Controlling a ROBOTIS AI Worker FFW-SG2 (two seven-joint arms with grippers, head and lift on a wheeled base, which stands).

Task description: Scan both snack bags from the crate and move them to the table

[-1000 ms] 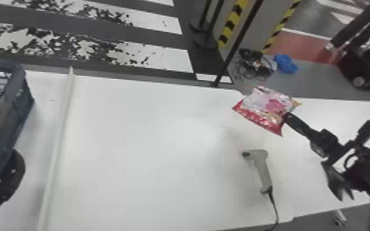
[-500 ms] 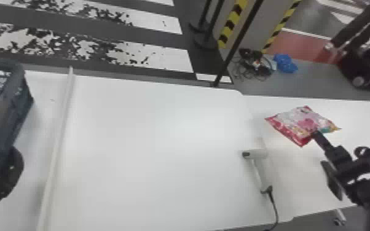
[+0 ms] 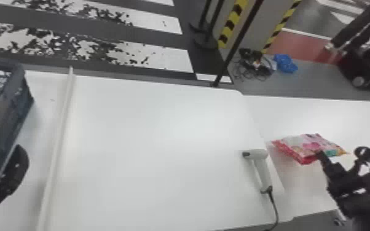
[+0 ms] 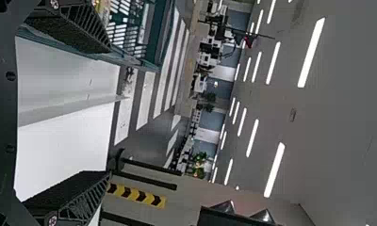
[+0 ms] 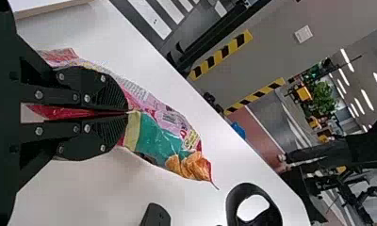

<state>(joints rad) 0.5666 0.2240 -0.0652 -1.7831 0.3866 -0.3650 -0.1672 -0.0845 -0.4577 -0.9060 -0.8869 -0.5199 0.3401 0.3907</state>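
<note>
Right claw is clamped on pink-and-red glossy plastic snack bag, over white table, just right of grey handheld scanner. Bag likely light, soft, slippery, crushable: slack film suits gripping. Left claw stands apart, well left of scanner.

White worktop here, dark crate at its left, pale strip running across beside it! And there's the scanner, lying farther right, cable trailing.

Wide gap between rail and scanner, crate blocking left
</note>
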